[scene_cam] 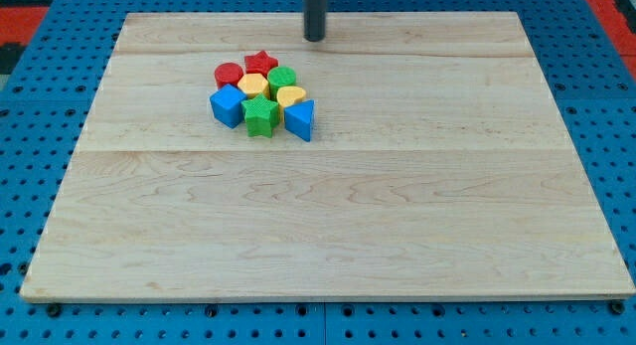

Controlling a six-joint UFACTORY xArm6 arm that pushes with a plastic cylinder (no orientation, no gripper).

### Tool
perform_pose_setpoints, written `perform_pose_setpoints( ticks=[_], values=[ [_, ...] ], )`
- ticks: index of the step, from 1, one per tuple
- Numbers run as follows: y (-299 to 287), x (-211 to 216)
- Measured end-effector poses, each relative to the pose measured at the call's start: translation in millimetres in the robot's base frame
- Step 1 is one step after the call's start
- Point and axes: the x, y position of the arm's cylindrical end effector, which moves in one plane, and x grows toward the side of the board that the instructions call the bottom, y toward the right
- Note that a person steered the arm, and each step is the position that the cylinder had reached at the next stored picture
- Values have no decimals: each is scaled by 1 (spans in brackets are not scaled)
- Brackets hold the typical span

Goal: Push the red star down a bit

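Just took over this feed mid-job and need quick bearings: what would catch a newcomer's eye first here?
A tight cluster of coloured blocks sits in the upper-left part of the wooden board. The red star is at the cluster's top edge, beside a red cylinder, with the blue cube, green star and blue triangle along the bottom. My tip stands apart, above and right of the red star.

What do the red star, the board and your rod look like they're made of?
Red star: likely painted wood or plastic, solid matte colour. Board: pale wood, with visible grain and plank seams. Rod, my tip up-right of the star: dark, smooth, maybe metal or plastic.
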Motion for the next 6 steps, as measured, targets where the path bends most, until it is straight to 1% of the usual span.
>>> perform_pose_setpoints(
  ticks=[1, 2, 3, 4, 5, 6],
  values=[
    [-41, 9],
    [-53, 12],
    [-53, 12],
    [-53, 21],
    [-40, 54],
    [-34, 97]
  ],
)
